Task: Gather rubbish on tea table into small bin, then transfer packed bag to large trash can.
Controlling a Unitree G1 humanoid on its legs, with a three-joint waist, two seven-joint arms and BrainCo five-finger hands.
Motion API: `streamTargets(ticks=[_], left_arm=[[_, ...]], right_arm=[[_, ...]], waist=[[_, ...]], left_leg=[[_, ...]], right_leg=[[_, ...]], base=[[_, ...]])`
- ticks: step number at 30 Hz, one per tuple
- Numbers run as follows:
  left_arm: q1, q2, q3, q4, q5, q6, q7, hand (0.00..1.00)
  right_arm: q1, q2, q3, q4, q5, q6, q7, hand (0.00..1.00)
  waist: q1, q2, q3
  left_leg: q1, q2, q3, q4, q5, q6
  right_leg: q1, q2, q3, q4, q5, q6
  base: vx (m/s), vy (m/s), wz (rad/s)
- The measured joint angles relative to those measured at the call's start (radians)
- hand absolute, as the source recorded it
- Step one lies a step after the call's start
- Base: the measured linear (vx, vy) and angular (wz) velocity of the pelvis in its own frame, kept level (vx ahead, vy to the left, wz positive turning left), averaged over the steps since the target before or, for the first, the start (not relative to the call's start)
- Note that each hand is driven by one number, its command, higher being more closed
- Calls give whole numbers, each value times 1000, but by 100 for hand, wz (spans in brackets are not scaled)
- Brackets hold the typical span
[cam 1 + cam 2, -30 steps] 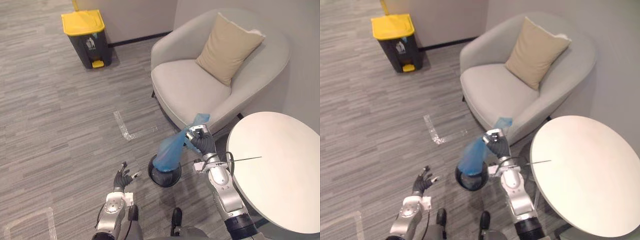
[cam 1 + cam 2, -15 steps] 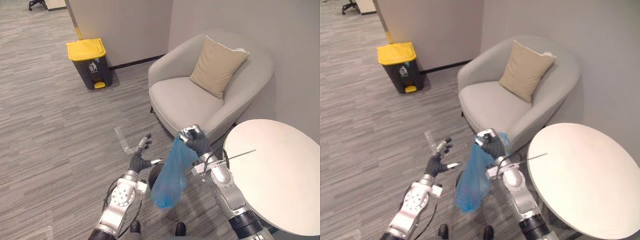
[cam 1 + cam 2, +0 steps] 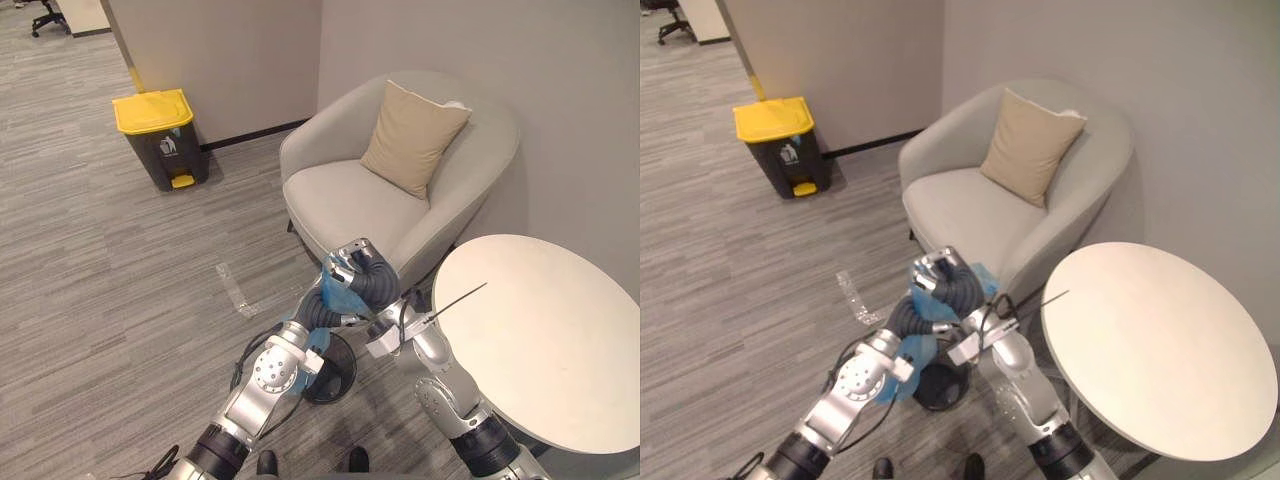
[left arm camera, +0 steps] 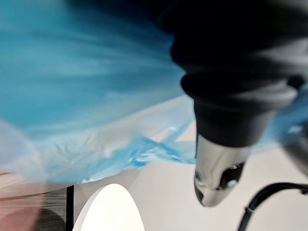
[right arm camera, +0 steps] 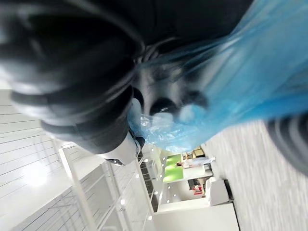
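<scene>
One small black bin (image 3: 338,368) stands nearest. Above it, one blue bag (image 3: 338,292) hangs from the right hand (image 3: 368,280), clenched round its neck. The left hand (image 3: 318,310) is against the bag just below; whether it grips, I cannot tell. Beside them is one round tea table (image 3: 545,340). Beyond are one armchair (image 3: 350,195) with one cushion (image 3: 412,135) and, farthest, one yellow-lidded trash can (image 3: 160,135).

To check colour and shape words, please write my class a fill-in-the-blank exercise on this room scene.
1. The large dark trash can by the wall has a ___ lid.
2. The white tea table beside the light grey armchair has a ___ top.
3. The robot's right hand grips a thin ___ plastic bag close by the small black bin on the floor.

Missing words: yellow; round; blue.
</scene>
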Motion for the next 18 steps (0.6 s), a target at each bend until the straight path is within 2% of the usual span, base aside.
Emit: streamTargets(ticks=[6, 7, 18], left_arm=[[0, -12, 28, 65, 18, -2, 15, 0], [1, -13, 32, 81, 18, 0, 15, 100], [25, -39, 24, 206, 14, 11, 12, 100]], right_arm=[[-63, 2, 65, -9, 34, 9, -2, 100], [-77, 3, 68, -9, 40, 9, -3, 100], [-118, 17, 107, -11, 40, 11, -29, 100]], waist=[[-3, -3, -11], [-3, -2, -12], [-4, -2, -12]], left_leg=[[15, 0, 7, -16, 6, 0], [15, 0, 7, -15, 6, 0], [19, 0, 7, -15, 7, 0]], right_leg=[[1, 1, 12, 2, 1, 1], [1, 1, 13, 2, 1, 1], [0, 3, 21, 2, 3, 0]], base=[[-2, 2, -5], [0, 0, 0], [-2, -1, -1]])
